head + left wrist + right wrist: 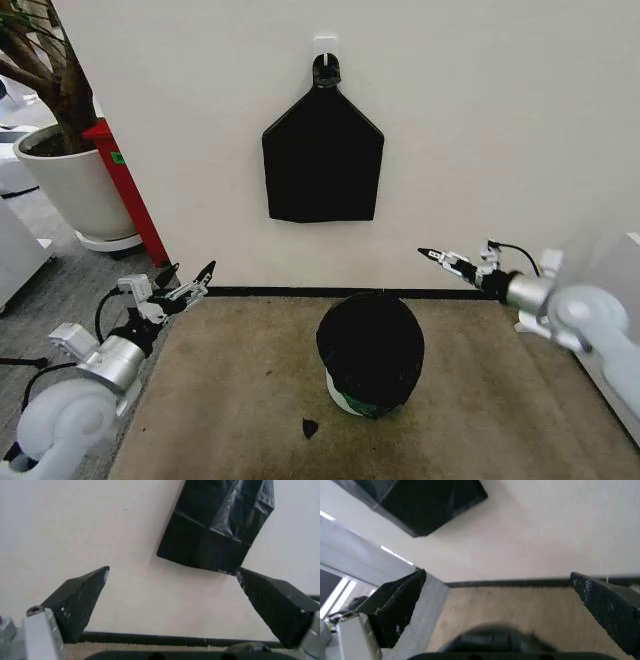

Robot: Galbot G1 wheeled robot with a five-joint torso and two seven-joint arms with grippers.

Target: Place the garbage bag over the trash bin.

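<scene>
On the brown carpet (230,400) by the wall, the garbage bag (371,345) covers the trash bin (345,397). The left gripper (188,281) and right gripper (440,257) hover at either side, fingers spread, holding nothing.

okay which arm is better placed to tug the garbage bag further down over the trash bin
Probably the right. The garbage bag already drapes the trash bin, whose white wall shows on its lower left. The left end effector, open, hangs on that side; the right end effector, also open, sits lower toward the wall.
</scene>
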